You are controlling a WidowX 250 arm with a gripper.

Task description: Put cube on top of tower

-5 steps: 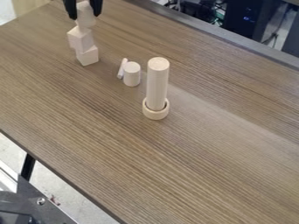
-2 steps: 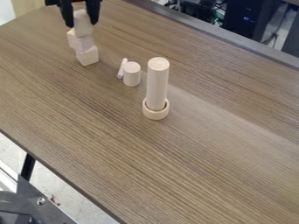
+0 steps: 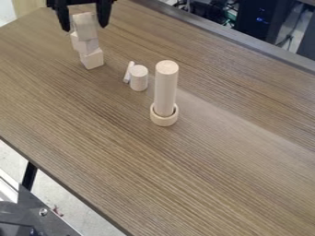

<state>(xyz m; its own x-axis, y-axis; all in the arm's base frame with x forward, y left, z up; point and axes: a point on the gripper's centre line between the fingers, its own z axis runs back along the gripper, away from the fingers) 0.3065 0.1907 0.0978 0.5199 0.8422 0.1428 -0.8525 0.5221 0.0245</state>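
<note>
Cube (image 3: pixel 85 26) tops the tower (image 3: pixel 91 59) near the far left of the desk (image 3: pixel 141 161); the hand (image 3: pixel 84 28) has its fingers spread apart, one on either side of the cube.

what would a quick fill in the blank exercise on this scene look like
The tall pale wooden cylinder stands ____ a low pale wooden ring. Counting the one between the fingers of the black gripper, ____ pale wooden cubes show. In height, the upright cylinder nearer the cubes is the ____ of the two.

inside; three; shorter
</note>
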